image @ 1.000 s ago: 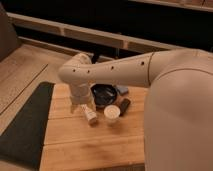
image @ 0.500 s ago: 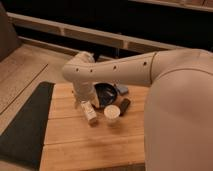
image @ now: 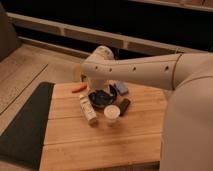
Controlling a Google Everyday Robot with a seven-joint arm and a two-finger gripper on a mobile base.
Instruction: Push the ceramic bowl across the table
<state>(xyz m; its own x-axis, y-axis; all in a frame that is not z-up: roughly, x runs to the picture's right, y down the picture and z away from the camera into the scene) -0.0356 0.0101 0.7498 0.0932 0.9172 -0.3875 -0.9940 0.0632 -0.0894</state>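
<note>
Currently the bowl [image: 103,97] is located at the far middle of the table [image: 100,145], with the gripper [image: 95,85] held well above its far-left rim, not in contact; whether the gripper is released or clenched cannot be told. Force should be applied low on the wall and directed through the bowl's centre, so that spinning is avoided. A path should be chosen clear of the cup [image: 111,114] just beside the near rim.
</note>
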